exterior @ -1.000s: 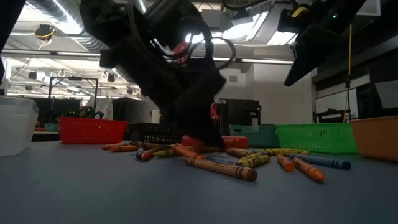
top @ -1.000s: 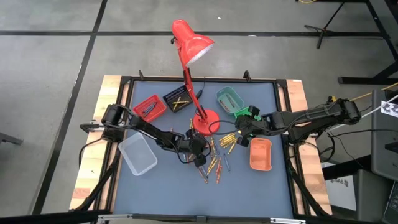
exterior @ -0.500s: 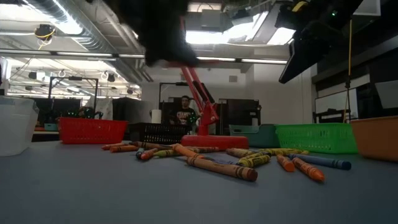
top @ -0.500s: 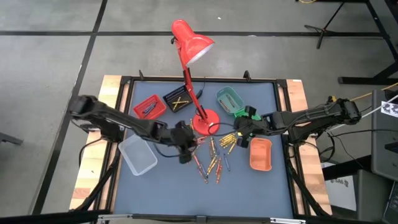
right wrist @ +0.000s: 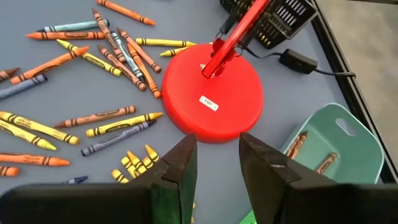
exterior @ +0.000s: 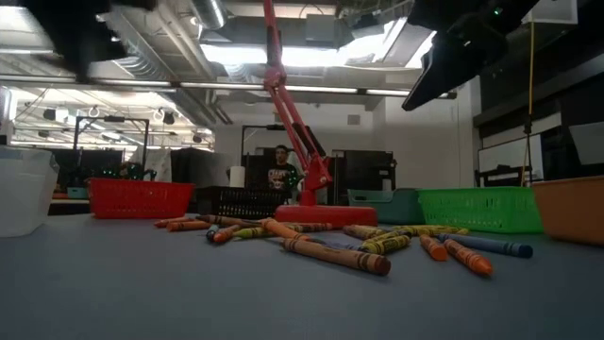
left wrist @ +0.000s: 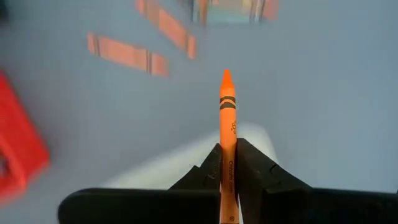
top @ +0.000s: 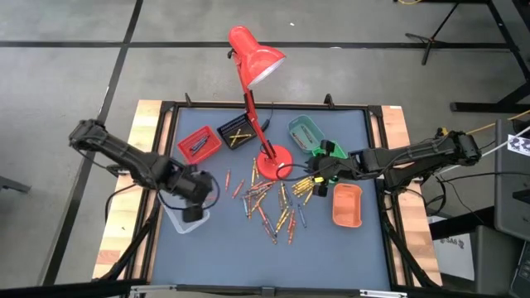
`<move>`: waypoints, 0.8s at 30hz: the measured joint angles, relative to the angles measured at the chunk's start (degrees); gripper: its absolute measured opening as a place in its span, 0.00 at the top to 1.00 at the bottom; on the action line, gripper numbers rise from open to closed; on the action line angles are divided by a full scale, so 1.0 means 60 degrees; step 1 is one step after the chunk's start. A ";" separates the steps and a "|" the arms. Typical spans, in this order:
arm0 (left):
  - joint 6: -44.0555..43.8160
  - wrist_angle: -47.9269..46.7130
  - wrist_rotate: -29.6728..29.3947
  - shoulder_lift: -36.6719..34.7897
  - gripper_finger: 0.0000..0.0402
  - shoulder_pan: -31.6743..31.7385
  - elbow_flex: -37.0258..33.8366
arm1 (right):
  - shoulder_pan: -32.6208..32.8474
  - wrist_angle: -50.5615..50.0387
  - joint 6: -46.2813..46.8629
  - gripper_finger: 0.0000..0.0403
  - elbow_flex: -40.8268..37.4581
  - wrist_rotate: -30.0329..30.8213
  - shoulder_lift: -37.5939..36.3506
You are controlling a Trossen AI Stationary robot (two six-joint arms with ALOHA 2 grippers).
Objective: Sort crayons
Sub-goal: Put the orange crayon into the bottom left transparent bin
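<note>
Two dark jointed arms; black two-finger tools; right tool [right wrist: 214, 165] fingers blocky (green housing behind).

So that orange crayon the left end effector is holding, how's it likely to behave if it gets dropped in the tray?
The orange crayon looks stiff: it juts straight out past the left end effector without sagging. Being round and thin, it would probably roll once released, though the clear tray's walls should stop it. It seems light, and its pointed tip might chip on a hard landing.

Crayons [top: 273, 203] scattered beside red lamp [top: 257, 62] base.
</note>
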 joint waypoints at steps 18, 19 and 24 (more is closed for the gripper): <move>-0.1551 -0.2297 0.0500 0.0091 0.88 -0.1690 0.0000 | -0.0002 0.0217 0.0006 0.71 0.0000 -0.0088 0.0847; -0.1803 -0.2409 0.0501 0.0091 0.87 -0.1690 0.0000 | 0.0001 0.0262 0.0004 0.71 0.0002 -0.0088 0.0984; -0.2552 -0.2817 0.0507 0.0091 0.81 -0.1686 0.0000 | -0.0002 0.0551 -0.0017 0.71 0.0004 -0.0088 0.1555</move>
